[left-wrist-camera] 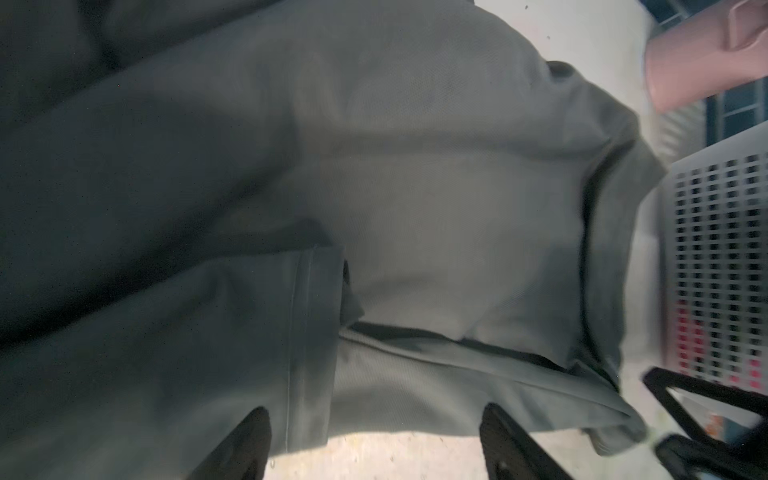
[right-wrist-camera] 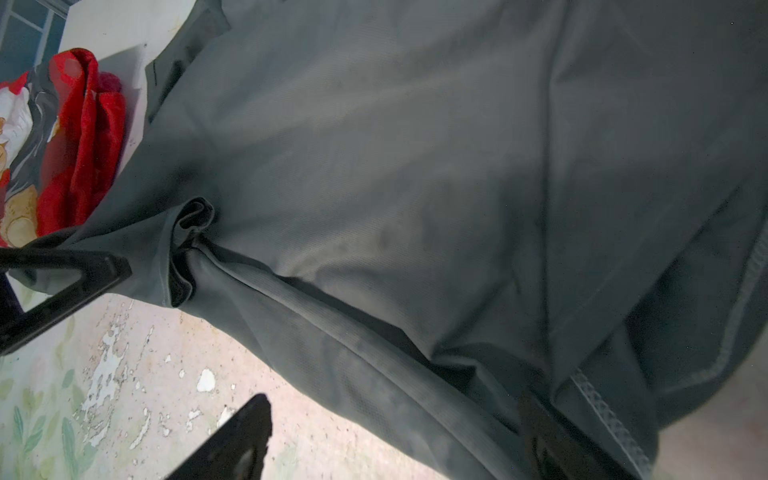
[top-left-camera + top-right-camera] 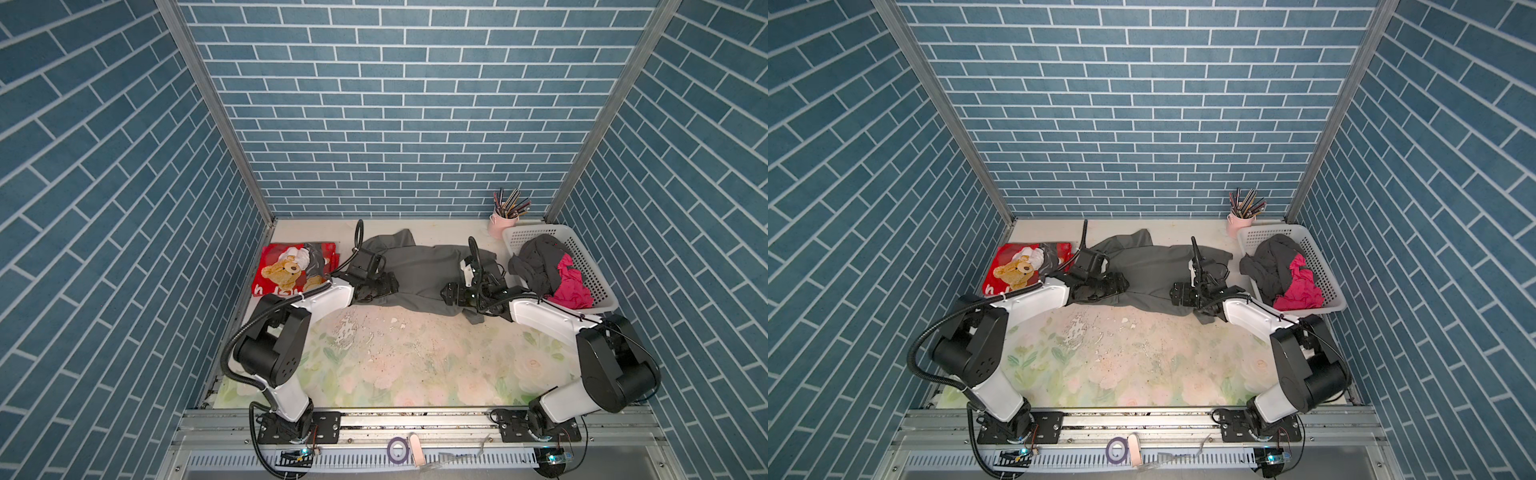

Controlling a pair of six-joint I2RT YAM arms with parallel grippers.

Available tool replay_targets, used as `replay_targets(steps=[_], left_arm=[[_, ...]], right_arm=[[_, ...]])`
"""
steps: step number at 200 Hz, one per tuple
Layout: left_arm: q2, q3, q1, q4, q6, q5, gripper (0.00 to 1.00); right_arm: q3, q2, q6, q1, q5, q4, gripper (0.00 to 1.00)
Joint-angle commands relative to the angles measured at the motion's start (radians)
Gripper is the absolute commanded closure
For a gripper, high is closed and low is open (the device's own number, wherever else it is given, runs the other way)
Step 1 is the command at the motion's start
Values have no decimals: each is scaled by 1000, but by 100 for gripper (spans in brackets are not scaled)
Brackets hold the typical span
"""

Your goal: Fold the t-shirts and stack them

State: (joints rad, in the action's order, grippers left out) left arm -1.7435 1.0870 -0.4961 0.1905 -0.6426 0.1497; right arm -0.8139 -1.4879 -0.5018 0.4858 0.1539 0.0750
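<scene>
A plain dark grey t-shirt lies spread across the back of the table, its near edge folded over. My left gripper hangs low over the shirt's left end, jaws wide open, the hem and bare table showing between the fingers. My right gripper is open over the right end, straddling the folded near edge. A folded red t-shirt with a teddy-bear print lies at the back left. A dark t-shirt and a magenta one sit crumpled in the basket.
The white perforated basket stands at the back right, close to my right arm. A pink cup of pencils stands behind it by the wall. Blue brick walls close in three sides. The floral tabletop shows in front.
</scene>
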Motion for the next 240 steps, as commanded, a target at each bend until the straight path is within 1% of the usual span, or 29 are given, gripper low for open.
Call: replay_targets(steps=[1, 16, 31, 40, 49, 64, 81, 91, 102, 109, 123, 149, 162, 173, 192, 220, 240], left_arm=[[-36, 58, -43, 165, 140, -188, 23], [-83, 106, -67, 222, 173, -238, 30], [-124, 146, -96, 275, 202, -325, 39], [-142, 161, -108, 299, 213, -361, 43], [-154, 169, -115, 312, 220, -380, 47], [-165, 171, -126, 321, 226, -410, 58], [-182, 179, -132, 337, 233, -440, 67], [-193, 188, -134, 349, 238, -447, 76], [-196, 203, -136, 366, 242, -448, 92], [-187, 215, -138, 382, 243, -451, 100], [-150, 252, -139, 423, 243, -448, 100], [-21, 326, -141, 495, 243, -420, 100], [44, 330, -143, 515, 238, -400, 100], [91, 312, -142, 522, 231, -360, 100], [159, 226, -143, 511, 206, -237, 100], [287, 19, -148, 463, 148, -57, 100], [375, -95, -148, 475, 120, -22, 100]], right_arm=[[37, 53, -42, -26, 2, -17, 7], [52, 58, -47, -36, 7, -28, 7], [56, 55, -50, -40, 12, -37, 7], [56, 54, -53, -39, 16, -41, 7], [55, 52, -53, -39, 19, -44, 7], [56, 51, -52, -41, 20, -47, 7], [58, 53, -51, -41, 18, -49, 7], [60, 57, -52, -41, 18, -51, 7], [62, 58, -52, -41, 18, -52, 7], [64, 60, -52, -42, 19, -52, 7], [65, 61, -50, -42, 20, -50, 7], [64, 60, -48, -43, 21, -48, 8], [61, 60, -49, -44, 22, -49, 8], [58, 60, -49, -44, 22, -50, 8], [50, 58, -47, -46, 26, -43, 8], [50, 68, -39, -45, 20, -22, 8], [63, 79, -37, -50, 12, -17, 8]])
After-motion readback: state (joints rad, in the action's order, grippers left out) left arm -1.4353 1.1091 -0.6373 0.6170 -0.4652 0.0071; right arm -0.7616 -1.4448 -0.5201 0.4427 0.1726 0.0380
